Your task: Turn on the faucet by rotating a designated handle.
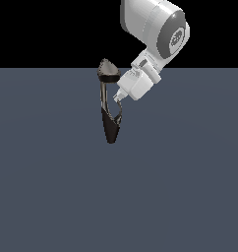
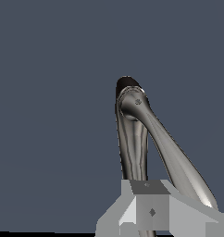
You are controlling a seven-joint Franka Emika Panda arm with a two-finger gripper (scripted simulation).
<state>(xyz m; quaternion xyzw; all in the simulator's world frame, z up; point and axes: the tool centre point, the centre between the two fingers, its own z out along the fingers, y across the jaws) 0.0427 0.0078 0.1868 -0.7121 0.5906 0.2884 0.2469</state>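
**Gripper at the faucet's handle side; jaw state not readable**

Exterior view, from its left to its right: the faucet [image 1: 110,110] stands on the flat slate-grey floor [image 1: 52,187], slightly left of centre. Its blackish tapered body points down, a thin stem rises from it, and the grey cone-shaped cap [image 1: 107,69] tops it. The handle [image 1: 118,118], a short curved prong, branches off the body toward the exterior view's right. Just beside it, the gripper [image 1: 119,98] reaches down from the white robot arm [image 1: 158,29], its tips close to the stem and above the prong. Contact cannot be confirmed here.

The wrist view adds detail: glossy metal of the faucet [image 2: 132,139] seen close, with a rounded knuckle and two diverging limbs. A grey finger [image 2: 151,208] overlaps their lower ends. Only this blocky part shows; whether the jaws stand wide or narrow cannot be told.
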